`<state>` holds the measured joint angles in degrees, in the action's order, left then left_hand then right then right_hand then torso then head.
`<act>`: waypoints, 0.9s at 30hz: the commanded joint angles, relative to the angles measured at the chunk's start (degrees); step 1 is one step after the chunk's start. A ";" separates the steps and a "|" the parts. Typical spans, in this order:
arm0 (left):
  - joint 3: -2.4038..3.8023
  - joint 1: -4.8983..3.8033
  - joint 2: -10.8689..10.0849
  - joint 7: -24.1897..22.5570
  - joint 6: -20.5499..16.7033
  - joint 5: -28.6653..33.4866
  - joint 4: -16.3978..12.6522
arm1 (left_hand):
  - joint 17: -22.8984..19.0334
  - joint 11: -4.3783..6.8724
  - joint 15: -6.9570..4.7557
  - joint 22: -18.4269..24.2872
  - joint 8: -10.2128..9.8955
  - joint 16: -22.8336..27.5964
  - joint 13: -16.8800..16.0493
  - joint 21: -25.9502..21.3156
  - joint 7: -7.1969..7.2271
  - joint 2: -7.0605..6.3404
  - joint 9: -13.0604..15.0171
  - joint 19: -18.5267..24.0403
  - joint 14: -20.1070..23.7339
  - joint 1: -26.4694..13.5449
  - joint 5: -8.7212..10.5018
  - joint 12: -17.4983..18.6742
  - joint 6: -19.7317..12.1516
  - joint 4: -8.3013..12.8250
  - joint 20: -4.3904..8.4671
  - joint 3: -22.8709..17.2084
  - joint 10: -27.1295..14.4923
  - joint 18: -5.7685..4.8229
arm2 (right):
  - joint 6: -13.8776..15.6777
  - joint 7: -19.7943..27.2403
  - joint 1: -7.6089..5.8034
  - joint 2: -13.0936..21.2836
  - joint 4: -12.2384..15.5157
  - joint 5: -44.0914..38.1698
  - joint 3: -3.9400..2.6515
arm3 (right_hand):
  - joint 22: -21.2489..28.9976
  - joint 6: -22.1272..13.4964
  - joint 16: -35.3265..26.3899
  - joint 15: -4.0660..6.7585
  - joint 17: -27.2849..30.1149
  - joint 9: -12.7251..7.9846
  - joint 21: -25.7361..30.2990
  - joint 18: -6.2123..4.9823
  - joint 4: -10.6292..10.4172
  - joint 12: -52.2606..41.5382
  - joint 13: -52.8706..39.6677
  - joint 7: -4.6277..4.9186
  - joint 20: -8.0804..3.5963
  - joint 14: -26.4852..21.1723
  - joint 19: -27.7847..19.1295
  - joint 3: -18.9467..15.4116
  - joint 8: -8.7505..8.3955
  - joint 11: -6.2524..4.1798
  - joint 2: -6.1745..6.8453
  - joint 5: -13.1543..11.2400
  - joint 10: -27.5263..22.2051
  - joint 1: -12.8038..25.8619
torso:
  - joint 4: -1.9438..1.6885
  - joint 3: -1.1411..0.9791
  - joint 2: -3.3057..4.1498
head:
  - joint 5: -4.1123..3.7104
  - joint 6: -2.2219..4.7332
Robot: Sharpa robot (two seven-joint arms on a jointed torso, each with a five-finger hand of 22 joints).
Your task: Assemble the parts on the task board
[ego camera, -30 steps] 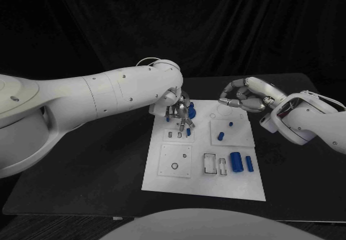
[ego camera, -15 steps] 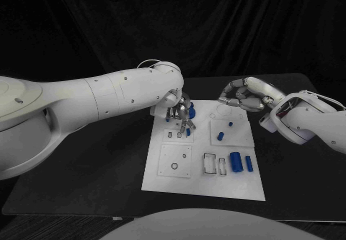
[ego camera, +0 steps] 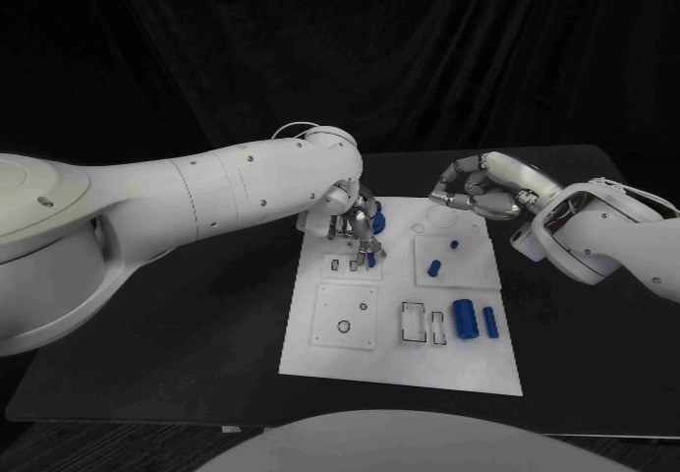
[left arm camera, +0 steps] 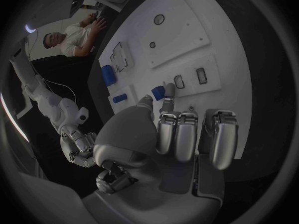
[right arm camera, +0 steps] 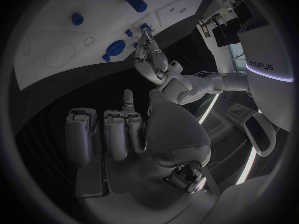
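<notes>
The white task board (ego camera: pixel 340 364) lies in the middle of the black table. My left hand (ego camera: pixel 358 222) hovers over its far left corner and has a small blue part (ego camera: pixel 371 259) between thumb and a finger, not yet gripped. In the left wrist view that blue part (left arm camera: pixel 158 92) sits just beside two small rectangular slots (left arm camera: pixel 190 78) in the board (left arm camera: pixel 206 15). My right hand (ego camera: pixel 480 189) hangs above the board's far right edge, fingers curled in with nothing in them. The right wrist view shows those curled fingers (right arm camera: pixel 115 132).
Two blue cylinders (ego camera: pixel 475 318) lie at the board's right side beside rectangular frames (ego camera: pixel 411 322). Two smaller blue pieces (ego camera: pixel 436 265) rest on a raised square tile. A tile with round holes (ego camera: pixel 345 325) sits at the near left. Black table surrounds the board.
My left hand has shifted slightly right and its fingertips now sit closer over the small slots. The right hand has stayed where it was.
</notes>
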<state>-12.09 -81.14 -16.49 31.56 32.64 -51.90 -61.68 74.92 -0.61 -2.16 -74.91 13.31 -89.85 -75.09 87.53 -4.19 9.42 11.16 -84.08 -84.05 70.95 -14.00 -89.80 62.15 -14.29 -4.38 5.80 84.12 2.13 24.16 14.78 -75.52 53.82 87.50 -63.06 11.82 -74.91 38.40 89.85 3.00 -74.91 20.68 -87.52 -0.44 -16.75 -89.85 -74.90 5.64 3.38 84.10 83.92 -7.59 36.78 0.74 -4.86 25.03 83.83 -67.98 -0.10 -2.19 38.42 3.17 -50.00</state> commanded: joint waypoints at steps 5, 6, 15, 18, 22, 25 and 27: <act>0.06 0.36 -0.06 -0.78 -0.18 0.49 -0.36 | 15.08 0.81 -0.76 -9.55 -0.36 -0.15 -14.91 -0.25 0.39 -1.05 0.77 -1.68 -5.95 0.89 -1.90 -0.20 0.74 1.18 0.74 -1.37 5.88 -0.64 | -0.68 -1.21 0.10 0.00 0.01 0.04 -0.04 | -13.92 0.58 0.15 -0.52 -15.09 -0.15 0.47 -0.44 -0.07 -0.15 -15.10 0.08 0.40 5.90 4.28 -0.48 0.39 0.43 -0.86 -0.44 6.17 0.67 | 0.01 0.05 -0.02 | 0.10 0.00; 0.06 0.39 -0.10 -0.74 -0.21 0.49 -0.37 | 15.08 0.83 -0.78 -9.54 -0.36 -0.15 -14.91 -0.26 0.42 -1.09 0.82 -1.68 -5.95 0.93 -1.94 -0.20 0.78 1.25 0.77 -1.44 5.88 -0.64 | -0.70 -1.22 0.10 0.00 0.01 0.04 -0.04 | -13.92 0.58 0.15 -0.52 -15.09 -0.15 0.47 -0.44 -0.07 -0.15 -15.10 0.08 0.40 5.90 4.28 -0.48 0.39 0.43 -0.86 -0.44 6.17 0.67 | 0.01 0.04 -0.02 | 0.16 0.00; 0.06 0.49 -0.19 -0.95 -0.58 0.49 -0.35 | 15.08 1.34 -1.27 -9.62 -0.22 -0.15 -14.91 -0.30 0.94 -1.81 2.16 -1.80 -5.95 1.64 -3.68 -0.20 1.63 2.62 1.26 -3.03 5.88 -0.65 | -0.80 -1.35 0.10 -0.04 -0.09 0.04 -0.04 | -13.87 0.72 0.15 -0.54 -15.09 -0.19 0.60 -0.48 -0.05 -0.15 -15.10 0.06 0.43 5.90 4.20 -0.56 0.42 0.46 -1.05 -0.41 6.17 0.87 | 0.02 -0.02 -0.02 | 0.19 0.00; 0.06 0.51 -0.22 -1.09 -0.73 0.49 -0.37 | 15.08 1.50 -1.43 -9.70 -0.16 -0.15 -14.91 -0.29 1.10 -2.08 2.68 -1.88 -5.95 1.83 -4.41 -0.20 1.83 3.10 1.42 -3.62 5.88 -0.67 | -0.83 -1.39 0.10 -0.06 -0.12 0.04 -0.04 | -13.87 0.72 0.15 -0.54 -15.09 -0.19 0.60 -0.48 -0.05 -0.15 -15.10 0.06 0.43 5.90 4.20 -0.56 0.42 0.46 -1.05 -0.41 6.17 0.87 | 0.01 -0.01 -0.02 | 0.20 0.00; 0.06 0.53 -0.21 -1.23 -0.89 0.49 -0.32 | 15.08 1.66 -1.59 -9.72 -0.11 -0.15 -14.91 -0.32 1.25 -2.39 3.33 -1.91 -5.95 1.91 -5.33 -0.20 1.99 3.58 1.59 -4.35 5.88 -0.67 | -0.90 -1.46 0.10 -0.08 -0.15 0.04 -0.04 | -13.84 0.79 0.15 -0.55 -15.09 -0.19 0.67 -0.50 -0.05 -0.15 -15.10 0.05 0.44 5.90 4.16 -0.59 0.43 0.48 -1.10 -0.41 6.17 0.92 | 0.00 0.01 -0.03 | 0.20 0.00; 0.06 0.55 -0.20 -1.29 -0.98 0.49 -0.27 | 15.08 1.70 -1.65 -9.72 -0.16 -0.15 -14.91 -0.34 1.28 -2.54 3.62 -1.92 -5.95 1.93 -5.83 -0.20 1.94 3.80 1.65 -4.73 5.88 -0.67 | -0.99 -1.56 0.10 -0.10 -0.17 0.04 -0.04 | -13.84 0.79 0.15 -0.55 -15.09 -0.19 0.67 -0.50 -0.05 -0.15 -15.10 0.05 0.44 5.90 4.16 -0.59 0.43 0.48 -1.10 -0.41 6.17 0.92 | -0.02 0.00 -0.04 | 0.25 0.00; 0.06 0.55 -0.20 -1.31 -1.03 0.49 -0.28 | 15.08 1.74 -1.70 -9.72 -0.20 -0.15 -14.91 -0.36 1.31 -2.71 3.90 -1.92 -5.95 1.96 -6.33 -0.20 1.89 4.04 1.71 -5.11 5.88 -0.67 | -1.06 -1.62 0.10 -0.11 -0.18 0.04 -0.04 | -13.83 0.83 0.15 -0.56 -15.09 -0.20 0.70 -0.50 -0.04 -0.15 -15.10 0.05 0.44 5.90 4.14 -0.61 0.44 0.49 -1.12 -0.40 6.17 0.95 | -0.03 0.03 -0.05 | 0.26 0.00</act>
<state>-12.07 -80.74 -16.77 31.29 32.12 -51.87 -61.87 74.91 0.77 -3.50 -74.90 13.30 -89.85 -75.06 87.53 -2.89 7.23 14.96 -84.08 -83.95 72.98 -20.09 -89.89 63.88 -10.18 -3.15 1.05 83.97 2.14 23.63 14.24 -75.52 53.74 87.32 -63.06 11.82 -74.94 38.82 89.86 2.80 -74.90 20.55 -86.97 -0.44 -16.75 -89.85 -74.95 5.63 3.38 83.89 83.92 -7.89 36.99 0.94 -5.60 24.75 84.03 -67.24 -0.10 -2.18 38.39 3.37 -50.00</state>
